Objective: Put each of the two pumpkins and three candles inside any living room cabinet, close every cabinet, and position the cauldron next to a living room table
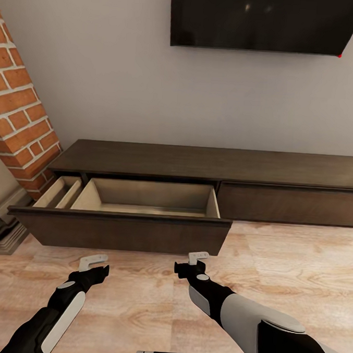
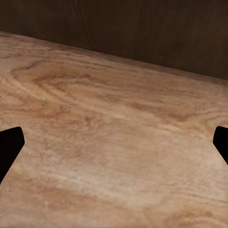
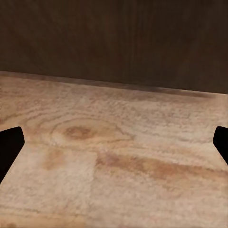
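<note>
The cabinet (image 1: 208, 170) stood with its left drawer (image 1: 123, 231) pulled out; left gripper (image 1: 94, 264) and right gripper (image 1: 194, 264) hung apart, empty. Rigid front, likely pushable mid-panel.

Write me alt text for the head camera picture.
A long dark wood cabinet stands against a grey wall, its left drawer pulled out and apparently empty. Both end effectors, left and right, hover empty over the wooden floor before it.
</note>
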